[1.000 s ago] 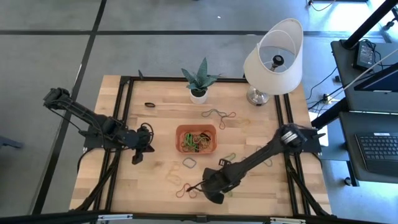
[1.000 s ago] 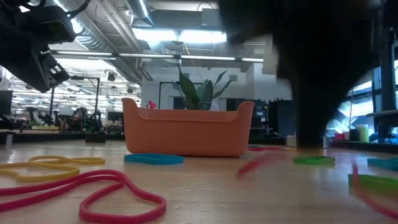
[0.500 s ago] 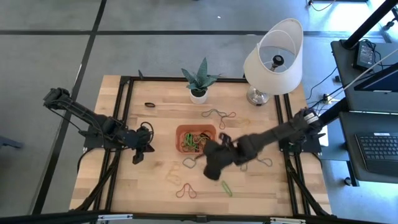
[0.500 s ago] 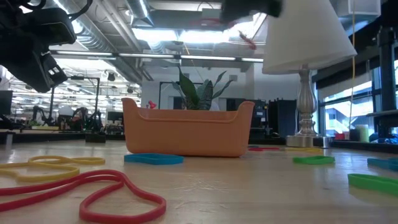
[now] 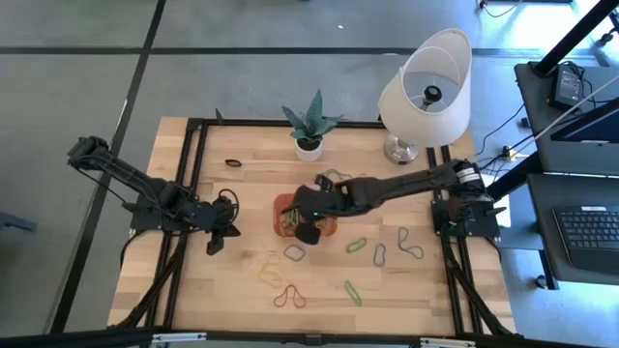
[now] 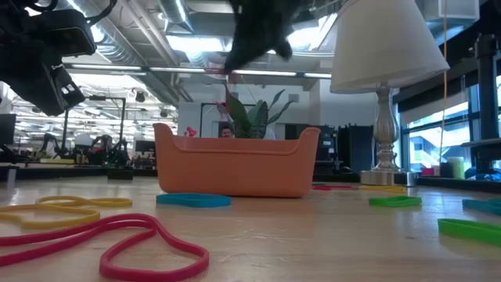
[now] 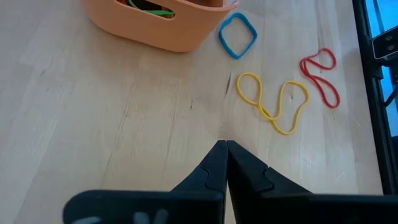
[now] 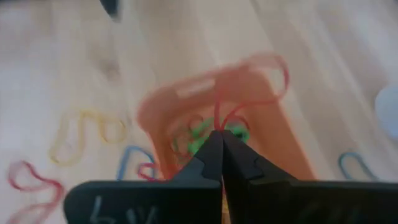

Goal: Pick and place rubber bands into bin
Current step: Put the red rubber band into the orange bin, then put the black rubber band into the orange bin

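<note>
Fingers of right gripper (image 8: pixel 219 138) pinched on red band (image 8: pixel 252 84) above bin (image 5: pixel 328 218); left gripper (image 7: pixel 225 149) closed, idle left of bin.

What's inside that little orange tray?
A tangle of rubber bands, green ones plainest, lies in the tray. The right claw hangs above it, shut on a red band, and covers part of the inside.

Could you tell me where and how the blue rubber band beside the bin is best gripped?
Come straight down and pinch one side of the blue rubber band: it lies flat as an open diamond loop, clear of the bin, so a finger likely fits inside it.
</note>
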